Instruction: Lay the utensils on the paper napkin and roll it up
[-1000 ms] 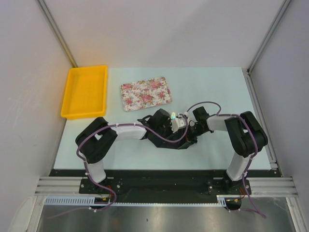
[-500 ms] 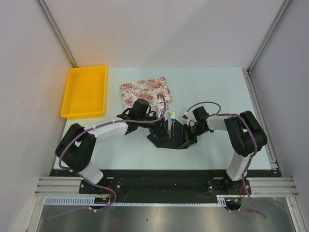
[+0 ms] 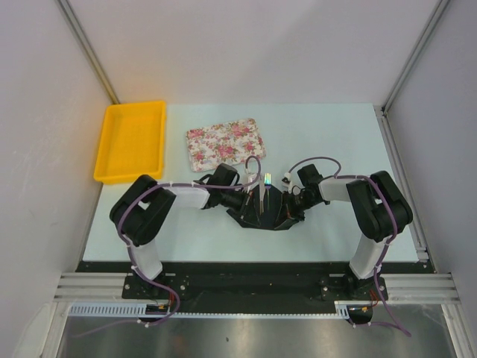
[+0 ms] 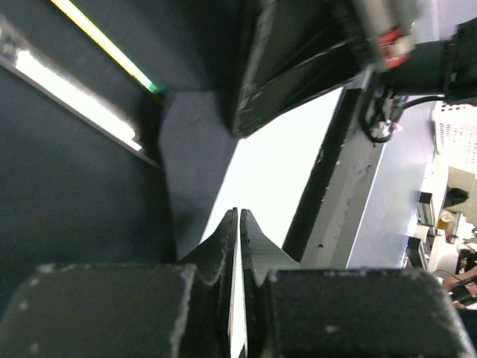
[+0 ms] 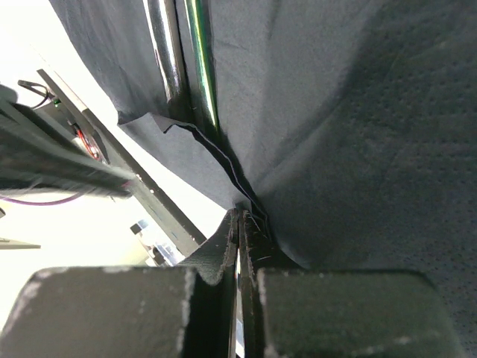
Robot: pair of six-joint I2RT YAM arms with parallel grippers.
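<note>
Just on the arm-base side of the floral tray (image 3: 223, 144), the thin, tear-prone paper napkin (image 3: 257, 218) carries the stiff, slick utensils (image 5: 168, 52) on the counter (image 3: 328, 142); the right arm's jaws pinch its folded edge, likely the safest hold, while the left arm's jaws are pressed together, seemingly on nothing.

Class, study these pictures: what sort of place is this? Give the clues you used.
Probably a robotics lab test cell, not a dining room: a left arm and right arm are bolted to a metal rail, plain white panels wall in the table, and the right pincer pinches a black napkin.
</note>
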